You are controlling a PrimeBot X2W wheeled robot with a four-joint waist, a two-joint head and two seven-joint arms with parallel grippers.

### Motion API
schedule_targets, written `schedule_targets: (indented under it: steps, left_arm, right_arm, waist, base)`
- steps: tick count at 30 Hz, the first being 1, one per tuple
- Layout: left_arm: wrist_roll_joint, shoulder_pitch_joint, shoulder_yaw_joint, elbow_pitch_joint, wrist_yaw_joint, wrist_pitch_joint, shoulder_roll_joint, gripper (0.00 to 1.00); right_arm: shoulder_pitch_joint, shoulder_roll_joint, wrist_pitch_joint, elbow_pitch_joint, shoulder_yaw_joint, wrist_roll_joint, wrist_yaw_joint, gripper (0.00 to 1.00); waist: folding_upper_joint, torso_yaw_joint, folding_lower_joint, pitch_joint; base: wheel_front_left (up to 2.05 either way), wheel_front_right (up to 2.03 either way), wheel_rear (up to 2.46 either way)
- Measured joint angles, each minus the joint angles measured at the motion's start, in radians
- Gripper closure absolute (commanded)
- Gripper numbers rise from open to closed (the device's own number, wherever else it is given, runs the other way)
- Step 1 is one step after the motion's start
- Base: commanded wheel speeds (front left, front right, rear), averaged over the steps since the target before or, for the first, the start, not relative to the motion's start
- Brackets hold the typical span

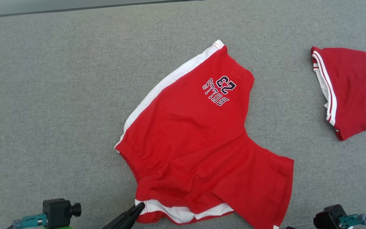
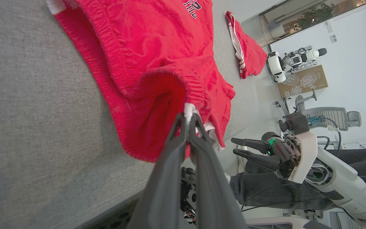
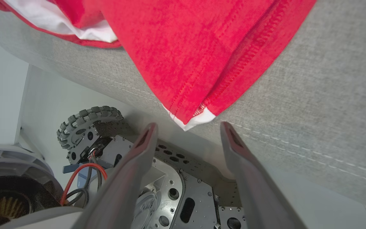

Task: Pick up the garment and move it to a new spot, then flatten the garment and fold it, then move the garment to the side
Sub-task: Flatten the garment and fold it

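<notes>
Red shorts (image 1: 199, 140) w/ a white side stripe and "BULLS 23" print lie spread on the grey fabric surface (image 1: 59, 95), approx mid-frame in head view. The waistband faces the robot's left, one leg points away, and the other reaches the nr edge on the right. Left gripper (image 1: 140, 206) is closed tight, tips pinching the white trim at the nr corner of the waistband. Left wrist view shows that white bit squeezed btwn the two dark fingers (image 2: 211, 171), w/ the elastic waistband bunched up just beyond. Right gripper (image 3: 189, 125) has its jaws spread wide and holds nothing. The leg's hem corner, w/ a small white tab, sits just past its fingertips, approx centred btwn them, at the surface's front edge; can't tell if it touches either finger. Second red garment (image 1: 351, 89) w/ white-striped trim lies well apart, far right in head view. Right wrist view also shows the robot's base w/ a roller wheel (image 3: 87, 124).
</notes>
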Motion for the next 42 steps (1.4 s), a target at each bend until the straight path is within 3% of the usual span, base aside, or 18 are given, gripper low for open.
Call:
schedule_targets:
  steps: [17,23,34,38,42]
  left_arm:
    - [-0.008,-0.001,-0.003,0.020,0.000,0.000,-0.006,1.00]
    - [-0.010,-0.002,-0.005,0.023,0.000,0.000,-0.012,1.00]
    - [-0.010,-0.003,-0.006,0.025,0.000,0.000,-0.013,1.00]
    - [-0.010,-0.003,-0.007,0.025,0.000,0.000,-0.013,1.00]
    - [-0.010,-0.004,-0.008,0.025,0.000,0.000,-0.013,1.00]
  right_arm:
    - [-0.075,0.068,0.003,0.109,0.055,-0.036,0.002,0.02]
    - [-0.097,0.091,0.003,0.143,0.077,-0.044,0.008,0.13]
    - [-0.128,0.110,0.002,0.193,0.092,-0.047,0.009,0.09]
    - [-0.138,0.116,0.002,0.218,0.108,-0.051,0.017,0.16]
    - [-0.149,0.125,0.003,0.246,0.122,-0.058,0.018,0.08]
  waist:
    - [0.0000,0.011,0.0000,-0.010]
    - [0.0000,0.015,0.0000,-0.014]
    - [0.0000,0.021,0.0000,-0.016]
    - [0.0000,0.023,0.0000,-0.015]
    - [0.0000,0.025,0.0000,-0.013]
  base:
    - [0.00,0.00,0.00]
    - [0.00,0.00,0.00]
    - [0.00,0.00,0.00]
    - [0.00,0.00,0.00]
    - [0.00,0.00,0.00]
